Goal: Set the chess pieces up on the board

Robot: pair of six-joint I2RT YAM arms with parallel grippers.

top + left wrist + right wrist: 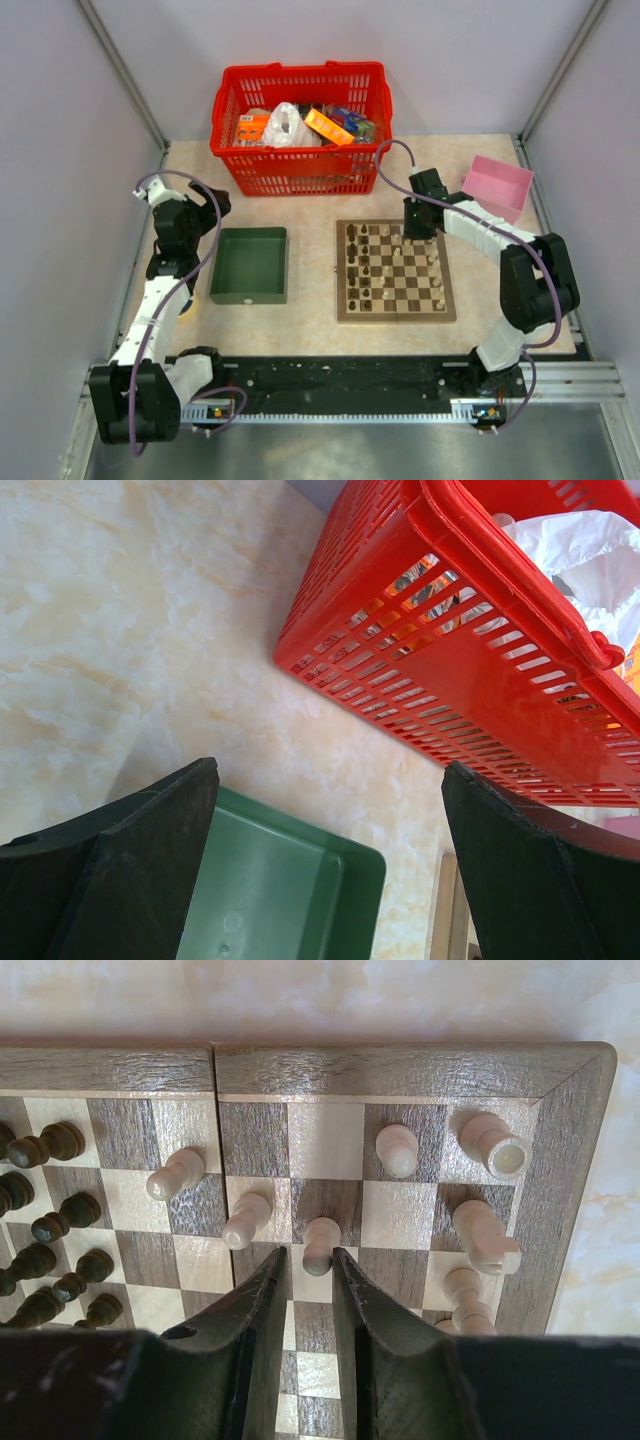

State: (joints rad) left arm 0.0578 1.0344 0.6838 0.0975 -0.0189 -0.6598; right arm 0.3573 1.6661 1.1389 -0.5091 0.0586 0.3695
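Note:
The board [343, 300] lies right of centre, its far right corner in the right wrist view [400, 1068]. Dark chess pieces [356, 268] stand along its left columns [50, 1145]. Pale pieces [437, 272] stand on its right side [485, 1235]. My right gripper [421, 230] hovers over the board's far edge. In the right wrist view the right gripper [310, 1252] has its jaws a little apart round the head of an upright pale pawn [321, 1232], with a small gap on the left. My left gripper [330, 770] is wide open and empty over the green tray's far corner [212, 208].
A green tray [248, 295] lies left of the board and looks empty [290, 890]. A red basket [300, 72] of packets stands at the back, close to the left gripper [480, 670]. A pink tray [497, 185] sits at the back right.

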